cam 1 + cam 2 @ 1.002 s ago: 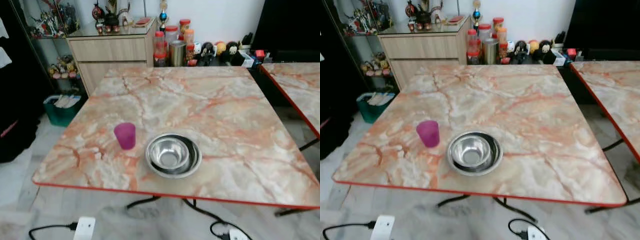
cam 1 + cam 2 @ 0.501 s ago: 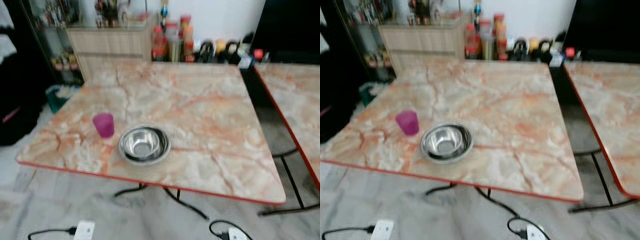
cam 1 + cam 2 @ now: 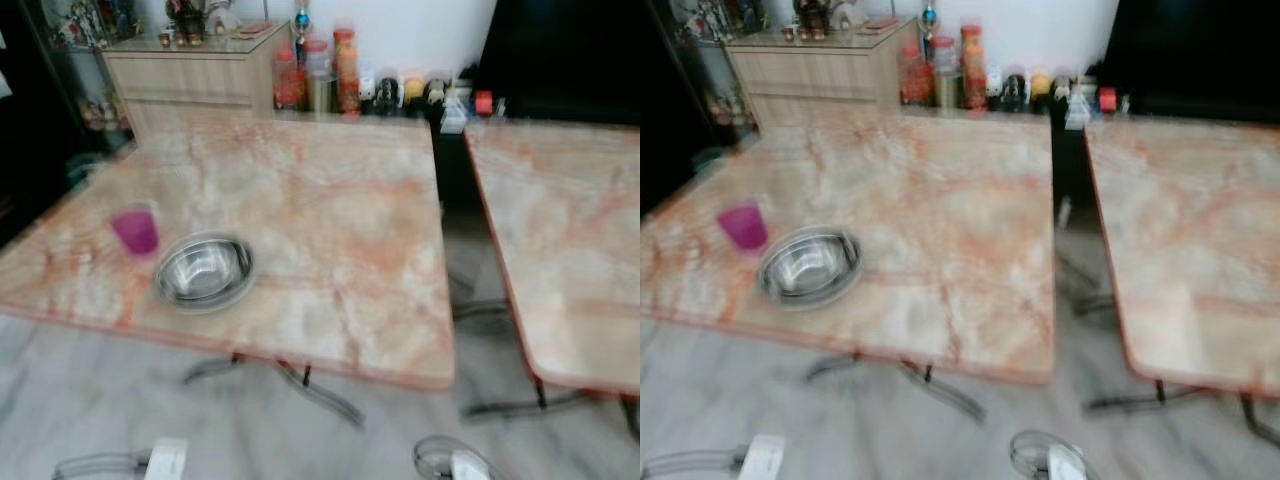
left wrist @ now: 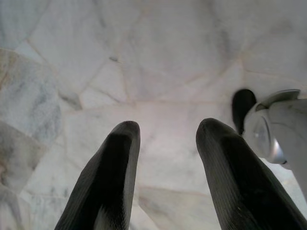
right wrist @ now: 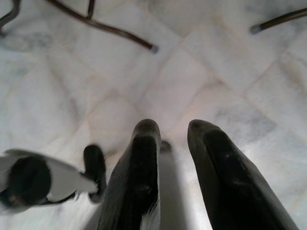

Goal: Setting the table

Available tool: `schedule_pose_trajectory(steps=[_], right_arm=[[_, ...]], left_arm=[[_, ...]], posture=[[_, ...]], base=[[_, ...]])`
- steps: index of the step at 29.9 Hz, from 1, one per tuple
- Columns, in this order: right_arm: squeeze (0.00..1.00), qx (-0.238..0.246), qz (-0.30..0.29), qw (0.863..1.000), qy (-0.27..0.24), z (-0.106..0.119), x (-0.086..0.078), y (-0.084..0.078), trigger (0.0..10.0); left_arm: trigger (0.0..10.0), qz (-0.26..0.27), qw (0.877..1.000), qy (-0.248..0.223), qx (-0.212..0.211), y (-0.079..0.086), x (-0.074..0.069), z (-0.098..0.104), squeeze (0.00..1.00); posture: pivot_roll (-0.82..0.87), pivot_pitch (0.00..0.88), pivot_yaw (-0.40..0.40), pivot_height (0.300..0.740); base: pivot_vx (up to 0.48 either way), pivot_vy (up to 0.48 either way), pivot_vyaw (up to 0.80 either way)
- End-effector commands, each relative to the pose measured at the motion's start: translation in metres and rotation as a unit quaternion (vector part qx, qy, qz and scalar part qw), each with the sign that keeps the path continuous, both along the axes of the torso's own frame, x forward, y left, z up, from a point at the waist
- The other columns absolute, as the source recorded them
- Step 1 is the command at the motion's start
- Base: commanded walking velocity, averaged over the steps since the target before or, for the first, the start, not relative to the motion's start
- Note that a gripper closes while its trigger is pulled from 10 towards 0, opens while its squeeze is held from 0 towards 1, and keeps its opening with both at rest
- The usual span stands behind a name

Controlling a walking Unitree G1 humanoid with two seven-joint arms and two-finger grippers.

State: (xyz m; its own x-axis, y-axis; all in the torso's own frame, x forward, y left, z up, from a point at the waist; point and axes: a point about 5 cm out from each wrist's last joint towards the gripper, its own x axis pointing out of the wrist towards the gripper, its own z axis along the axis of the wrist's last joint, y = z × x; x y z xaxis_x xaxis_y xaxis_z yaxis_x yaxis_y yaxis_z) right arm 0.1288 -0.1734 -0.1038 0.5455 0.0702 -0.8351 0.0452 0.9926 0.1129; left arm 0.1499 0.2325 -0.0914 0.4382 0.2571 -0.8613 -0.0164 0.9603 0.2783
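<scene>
I am between placements, walking: both arms hang over the floor, left pincer [image 4: 163, 139] and right pincer [image 5: 173, 139] parted and empty. Pink cup [image 3: 135, 229] sits just beside the steel bowl [image 3: 203, 271] on the marble counter [image 3: 330, 210]; next I probably fetch another piece.

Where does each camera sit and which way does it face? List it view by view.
Left eye, right eye: on the head, looking forward and down at the table with the cup and bowl; both share this scene.
Left wrist: looks down past the open left gripper at the floor.
Right wrist: looks down past the open right gripper at the floor too.
</scene>
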Motion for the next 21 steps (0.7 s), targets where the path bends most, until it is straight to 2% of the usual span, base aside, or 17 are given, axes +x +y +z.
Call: schedule_pose_trajectory(steps=[1,9,21], right_arm=[[0.0,-0.007,-0.005,1.0,0.0,0.0003,-0.0012,-0.007,10.0],[0.0,-0.008,-0.008,1.0,0.0,0.0001,-0.0023,-0.0074,10.0],[0.0,-0.009,-0.011,1.0,-0.003,0.0006,-0.0009,-0.0074,10.0]], left_arm=[[10.0,-0.018,1.0,0.0,-0.002,-0.0058,0.0038,0.0001,0.0],[10.0,-0.023,1.0,0.001,-0.003,-0.0075,0.004,-0.0002,0.0],[10.0,-0.027,1.0,0.003,-0.001,-0.0005,0.0019,0.0006,0.0]], posture=[[-0.02,0.0,0.045,0.74],[-0.02,0.0,0.046,0.74],[-0.02,0.0,0.047,0.74]], base=[[0.0,-0.442,0.0],[0.0,-0.444,0.0],[0.0,-0.442,0.0]])
